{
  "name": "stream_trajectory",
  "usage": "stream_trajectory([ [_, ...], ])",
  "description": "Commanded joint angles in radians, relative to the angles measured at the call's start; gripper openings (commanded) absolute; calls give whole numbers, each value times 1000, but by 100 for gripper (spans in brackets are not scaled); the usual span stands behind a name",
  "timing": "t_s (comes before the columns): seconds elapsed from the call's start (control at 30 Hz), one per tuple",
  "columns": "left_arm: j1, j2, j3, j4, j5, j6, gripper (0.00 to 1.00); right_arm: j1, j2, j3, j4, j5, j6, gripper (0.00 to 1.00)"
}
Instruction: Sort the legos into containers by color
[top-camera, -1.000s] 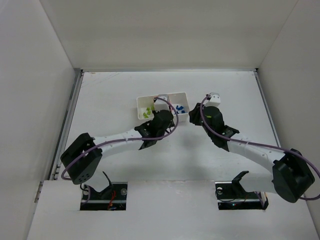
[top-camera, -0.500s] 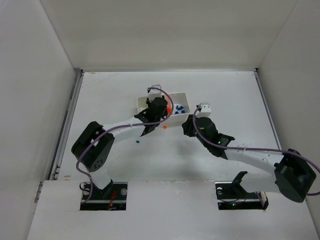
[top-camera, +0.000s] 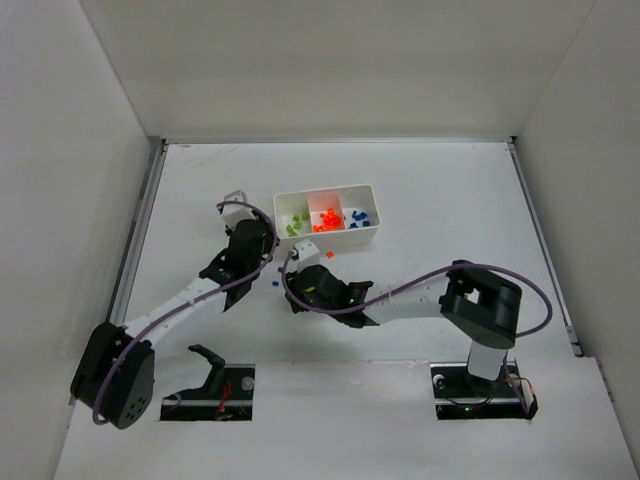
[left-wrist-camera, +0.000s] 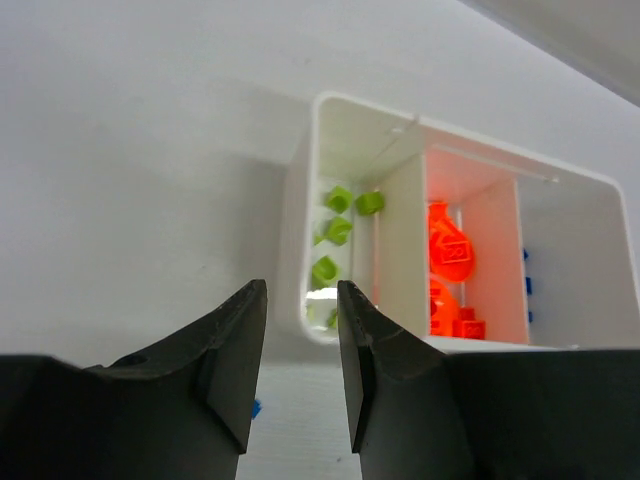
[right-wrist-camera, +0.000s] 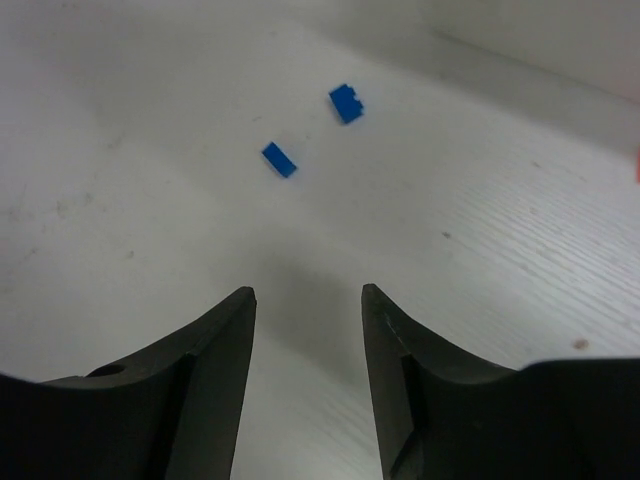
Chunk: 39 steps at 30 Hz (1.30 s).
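Note:
The white tray (top-camera: 372, 189) has three compartments: green legos (top-camera: 293, 226) on the left, orange legos (top-camera: 325, 220) in the middle, blue legos (top-camera: 358, 215) on the right. My left gripper (top-camera: 267, 245) is open and empty just left of the tray's front left corner. In the left wrist view the left gripper (left-wrist-camera: 300, 290) faces the tray's end wall (left-wrist-camera: 296, 250), with a blue brick (left-wrist-camera: 256, 407) on the table by its left finger. My right gripper (top-camera: 293, 278) is open and empty in front of the tray. The right gripper (right-wrist-camera: 306, 292) hovers short of two loose blue bricks (right-wrist-camera: 280, 159) (right-wrist-camera: 346, 103).
A loose orange brick (top-camera: 328, 255) lies on the table just in front of the tray. The right arm stretches low across the table from its base (top-camera: 480, 310). White walls enclose the table on the left, back and right.
The left gripper has pulled back from over the tray to its left side. The right arm has swung far left to in front of the tray. The tray's compartments now show.

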Motion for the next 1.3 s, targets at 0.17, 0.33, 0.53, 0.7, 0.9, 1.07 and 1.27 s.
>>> stream_trajectory([
  [0.17, 72, -278, -172, -156, 13, -93, 32, -12, 189, 191, 56, 6, -82, 51],
  [0.33, 106, -341, -211, -219, 33, -103, 32, -25, 263, 261, 39, -31, -102, 47],
  [0.53, 105, -359, -246, -247, 37, -116, 32, -23, 324, 333, -5, -10, -130, 39],
  [0.7, 108, -369, -255, -270, 43, -120, 31, -23, 325, 331, -16, -16, -119, 27],
  [0.9, 86, -352, -252, -271, 56, -128, 31, -25, 224, 268, -15, 1, -87, 18],
  [1.07, 7, -278, -217, -224, 46, -136, 30, -66, 18, 144, 16, 27, -55, 17],
  [1.27, -127, -134, -165, -127, 10, -145, 30, -181, -215, 15, 10, 36, -53, 18],
])
